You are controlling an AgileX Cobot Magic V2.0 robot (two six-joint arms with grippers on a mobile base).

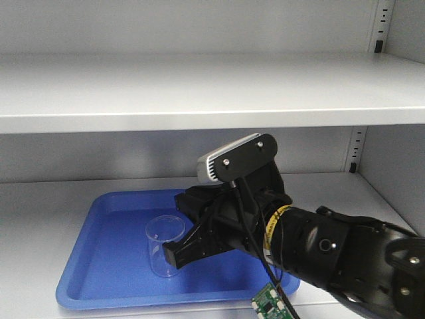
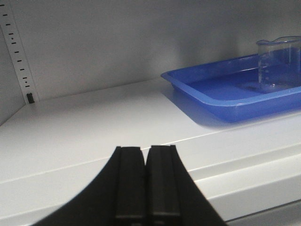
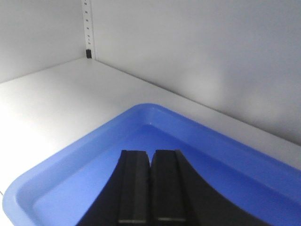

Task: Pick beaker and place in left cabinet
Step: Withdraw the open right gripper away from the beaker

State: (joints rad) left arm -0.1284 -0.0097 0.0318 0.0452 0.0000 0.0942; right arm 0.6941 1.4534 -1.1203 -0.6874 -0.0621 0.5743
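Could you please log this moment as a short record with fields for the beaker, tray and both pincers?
beaker: upright in the blue tray, not held
tray: on the lower shelf of the left cabinet
right pincer: shut, empty, over the tray
left pincer: shut, empty, at the shelf's front edge, apart from the tray
task: beaker stands inside the cabinet

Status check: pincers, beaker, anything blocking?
Left pincer shut, empty, off the tray. Right pincer shut, empty, over the blue tray. Beaker upright in tray on cabinet shelf. No obstruction seen.
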